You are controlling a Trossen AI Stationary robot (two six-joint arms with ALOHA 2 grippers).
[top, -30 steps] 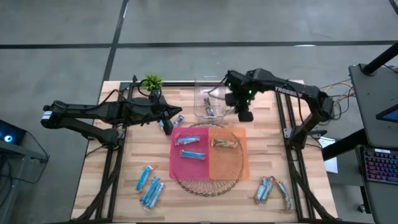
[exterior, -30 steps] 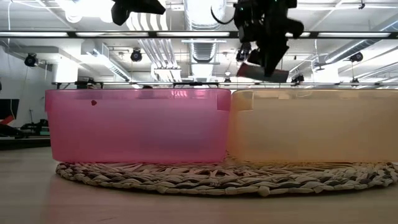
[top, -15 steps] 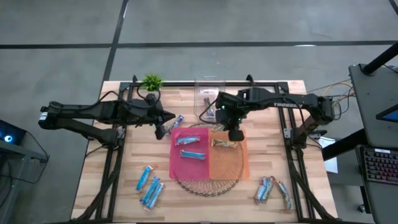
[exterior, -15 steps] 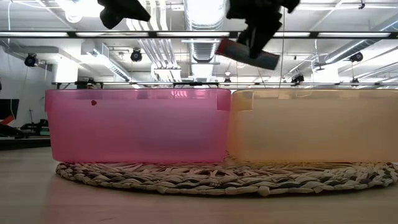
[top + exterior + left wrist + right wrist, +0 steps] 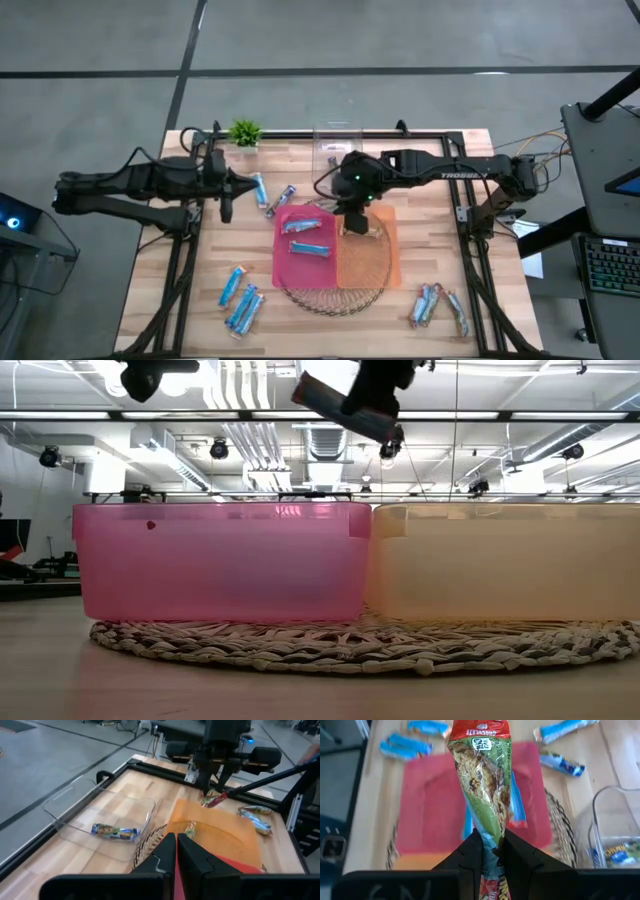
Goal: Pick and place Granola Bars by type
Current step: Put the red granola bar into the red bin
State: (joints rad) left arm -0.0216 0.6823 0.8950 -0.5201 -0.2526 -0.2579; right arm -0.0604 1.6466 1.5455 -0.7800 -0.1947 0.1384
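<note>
Right gripper clamped on a granola bar, green-and-red wrapper, hanging out past the fingertips. Gripper sits above the seam between the pink bin and the orange bin, both on a woven mat. Blue bars lie in the pink bin below it. A clear tray with one bar is behind. Left gripper fingers pressed together, empty, off to the side, well apart from the bins; loose bars on the table.
</note>
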